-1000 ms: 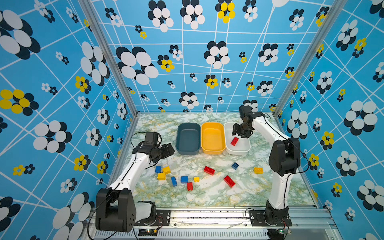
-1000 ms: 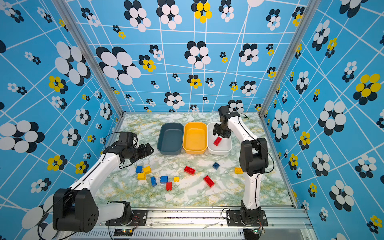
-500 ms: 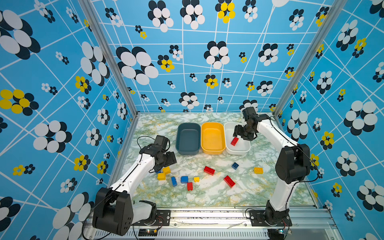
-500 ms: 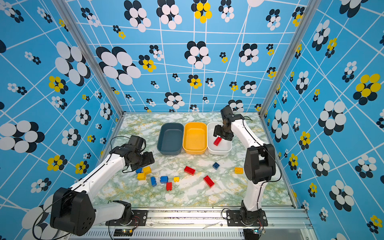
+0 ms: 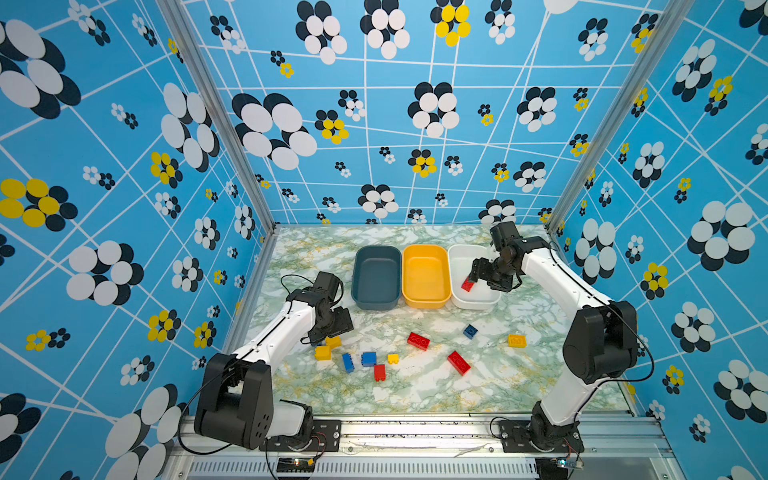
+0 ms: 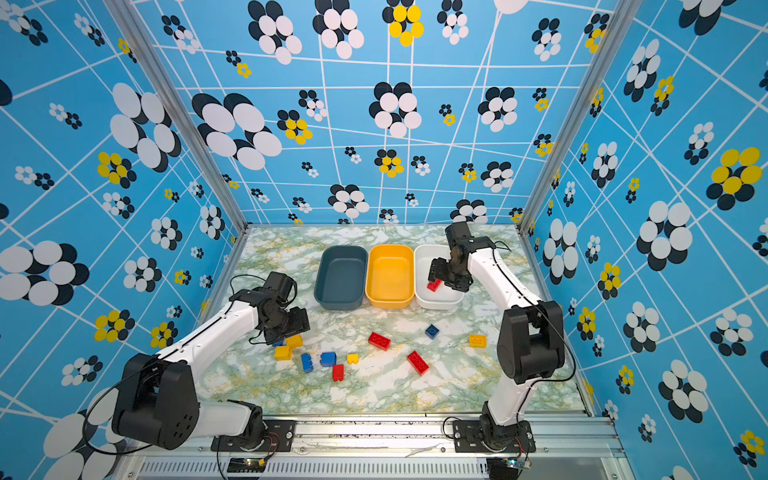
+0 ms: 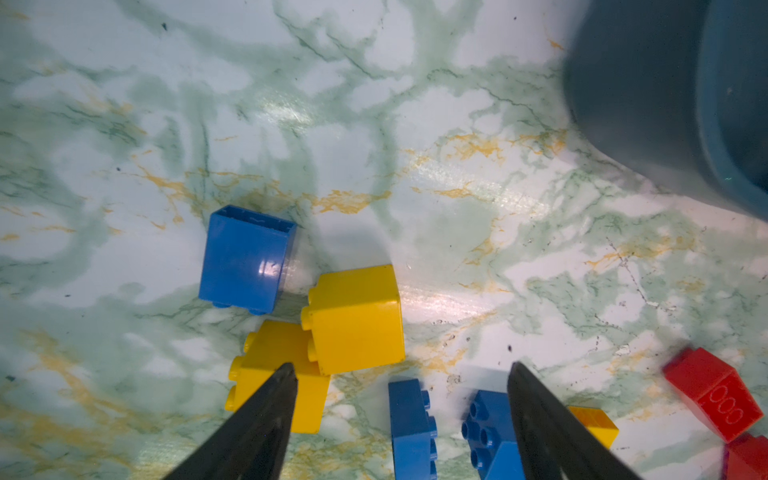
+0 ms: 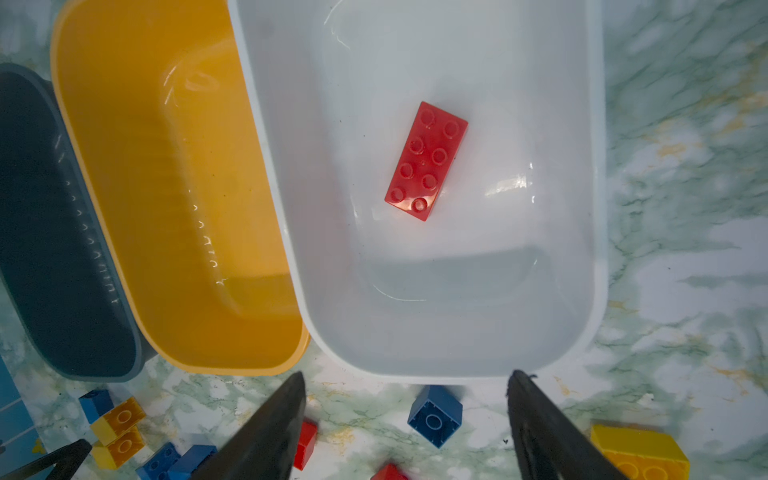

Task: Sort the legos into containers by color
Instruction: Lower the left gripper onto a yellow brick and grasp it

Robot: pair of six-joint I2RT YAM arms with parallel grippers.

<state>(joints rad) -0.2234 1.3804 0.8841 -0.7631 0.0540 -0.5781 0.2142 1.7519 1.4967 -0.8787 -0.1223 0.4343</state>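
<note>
**Red brick sorted; next pick pending**

A red brick [image 8: 426,161] lies in the white tub [image 8: 582,249] near the counter's [image 7: 374,104] back edge. The right tool [image 8: 407,376] hangs above it, wide open and empty. The left tool [image 7: 403,370], also open and empty, hangs over a yellow brick [image 7: 357,320] by the left edge. It probably needs to descend, straddle and close.

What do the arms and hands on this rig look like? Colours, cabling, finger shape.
Both match. Left arm and right arm: white rounded links with bulky black joint housings. Thin black cables loop outside the joints. Left hand and right hand: black, with two tapered, pointed fingers. No markings legible.
</note>
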